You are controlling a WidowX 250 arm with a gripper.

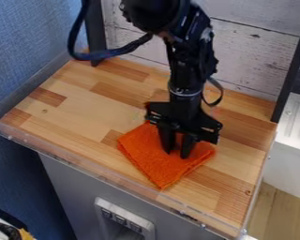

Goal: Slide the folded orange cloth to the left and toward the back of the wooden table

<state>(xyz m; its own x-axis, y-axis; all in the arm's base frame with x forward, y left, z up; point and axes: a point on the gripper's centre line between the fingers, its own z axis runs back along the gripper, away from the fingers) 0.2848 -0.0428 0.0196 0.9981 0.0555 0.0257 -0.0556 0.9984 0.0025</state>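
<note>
Cloth, one: orange, textured fabric, roughly four-sided (154,161), lying on the near-right part of the light wood-block counter (84,108), one corner towards the near edge. Tool, one: black, two-fingered (177,151), pointing down over the far part of the cloth; its fingers stand a little apart, orange fabric visible between them. Whether they touch or pinch any fabric is hard to tell. Edging, clear plastic (108,176), along the counter's near side.
</note>
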